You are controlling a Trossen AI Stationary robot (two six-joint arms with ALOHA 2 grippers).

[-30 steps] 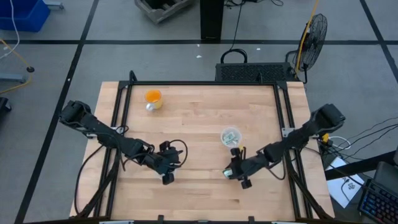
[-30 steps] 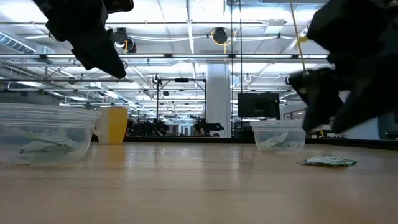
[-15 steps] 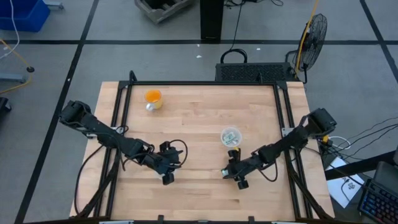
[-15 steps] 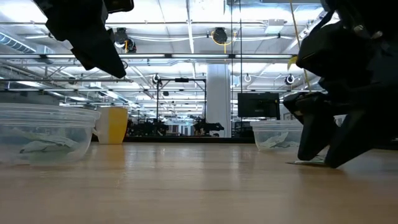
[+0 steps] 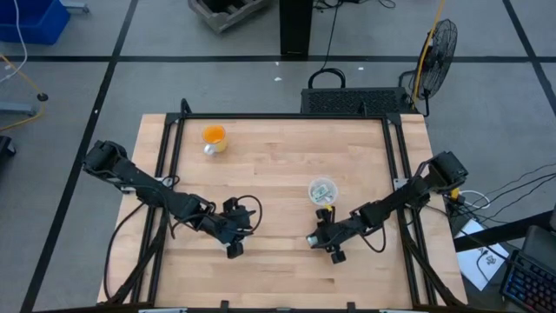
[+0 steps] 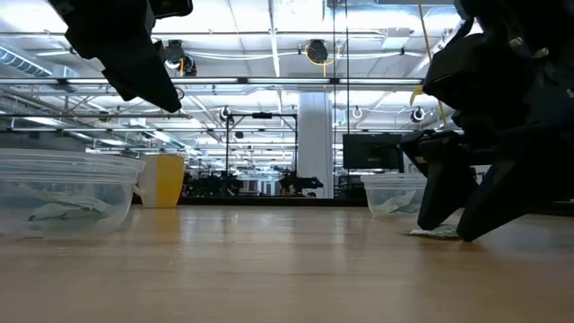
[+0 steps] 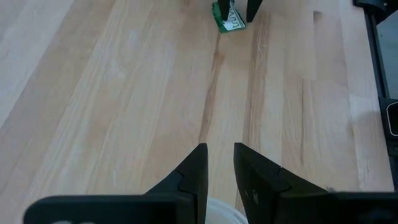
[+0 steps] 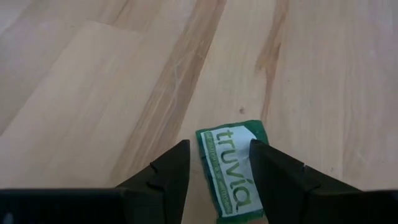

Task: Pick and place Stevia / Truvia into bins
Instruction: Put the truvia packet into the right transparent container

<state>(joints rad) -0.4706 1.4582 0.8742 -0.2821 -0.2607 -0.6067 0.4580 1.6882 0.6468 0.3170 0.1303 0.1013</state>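
Observation:
One dark green and white Truvia packet lies flat on the wooden table. My right gripper is open and down at table level, with one finger along each long side of the packet. A clear cup holding packets stands just beyond it toward the far edge. My left gripper waits left of the table's middle, raised, with its fingers slightly open above the rim of a second clear cup. That cup also holds packets. My right gripper comes from above, slanting down, with its fingers along the packet's long edges. The packet lies flat on the table between them. I cannot tell whether the fingers touch it.
An orange cup stands near the table's far left corner, with a small pale object beside it. Black rails run along the table's sides. Bare wood lies between the two arms and toward the far edge.
My right gripper has come down to the table and moved a little toward the table's left, so its fingers now stand on either side of the packet. My left arm has kept still.

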